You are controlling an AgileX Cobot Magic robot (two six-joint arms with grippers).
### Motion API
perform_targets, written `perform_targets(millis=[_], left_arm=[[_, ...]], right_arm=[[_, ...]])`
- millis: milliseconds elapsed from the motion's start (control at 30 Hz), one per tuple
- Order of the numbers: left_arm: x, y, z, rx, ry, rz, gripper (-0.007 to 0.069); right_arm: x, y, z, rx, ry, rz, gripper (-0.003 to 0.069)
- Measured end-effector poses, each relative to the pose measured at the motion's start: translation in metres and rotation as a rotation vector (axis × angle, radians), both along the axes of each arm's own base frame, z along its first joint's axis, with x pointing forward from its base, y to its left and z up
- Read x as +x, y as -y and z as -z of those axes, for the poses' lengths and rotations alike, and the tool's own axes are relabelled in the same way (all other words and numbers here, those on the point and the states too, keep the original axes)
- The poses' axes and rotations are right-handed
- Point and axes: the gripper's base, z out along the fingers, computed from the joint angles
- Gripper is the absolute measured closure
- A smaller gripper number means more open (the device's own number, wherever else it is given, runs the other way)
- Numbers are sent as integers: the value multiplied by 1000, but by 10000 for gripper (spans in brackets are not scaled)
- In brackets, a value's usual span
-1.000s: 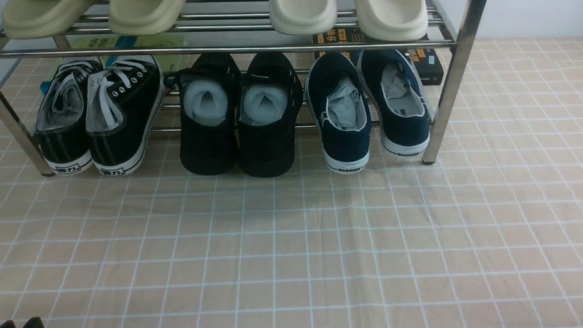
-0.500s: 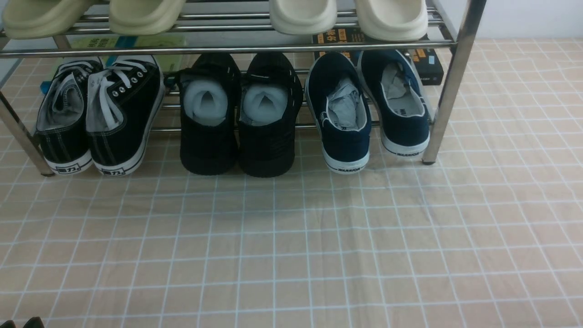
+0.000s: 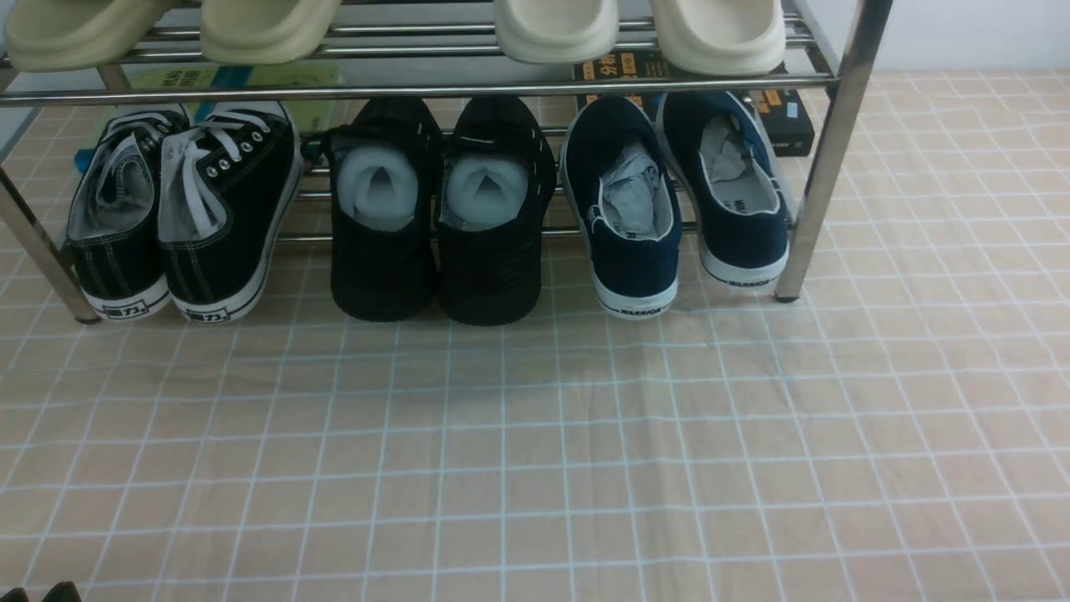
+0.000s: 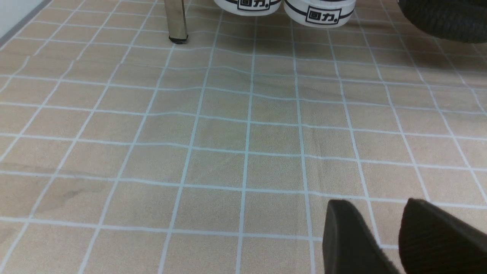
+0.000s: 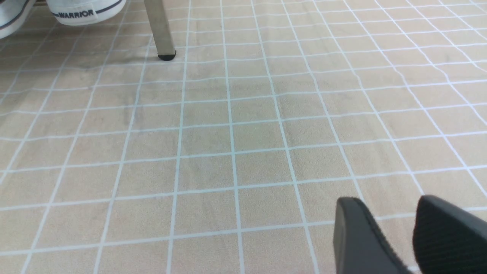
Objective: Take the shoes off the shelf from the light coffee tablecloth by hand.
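The pair of navy shoes [image 3: 633, 251] with white soles and grey paper stuffing stands at the right end of the lower tier of the chrome shelf [image 3: 823, 142], heels toward me, on the light coffee tablecloth [image 3: 535, 451]. One "WARRIOR" heel [image 5: 85, 9] and a shelf leg [image 5: 159, 30] show in the right wrist view. My left gripper [image 4: 376, 203] is open and empty, low over the cloth, well short of the shelf; its tips just show in the front view [image 3: 50, 592]. My right gripper [image 5: 388, 201] is open and empty over the cloth, out of the front view.
Black lace-up sneakers [image 3: 184, 209] and all-black shoes [image 3: 435, 217] fill the rest of the lower tier. Cream slippers [image 3: 635, 33] sit on the upper tier. A black box [image 3: 786, 121] and a green book [image 3: 242, 79] lie behind the shelf.
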Motion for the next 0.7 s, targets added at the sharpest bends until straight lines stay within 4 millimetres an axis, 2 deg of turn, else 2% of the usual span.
perform_targets(millis=[233,300,433,533,700], left_arm=[[0,0,0,-1,0,0,384],[0,0,0,-1,0,0,384],[0,0,0,-1,0,0,386],[0,0,0,-1,0,0,386],[0,0,0,-1,0,0,385]], right_arm=[[0,-1,0,61,7,4,419],[0,-7,-1,303,18,13,419],[1,-15,-2,654,14,27,419],[1,-19,-3,790,7,23,419],[1,-20,-3,839,6,19,419]])
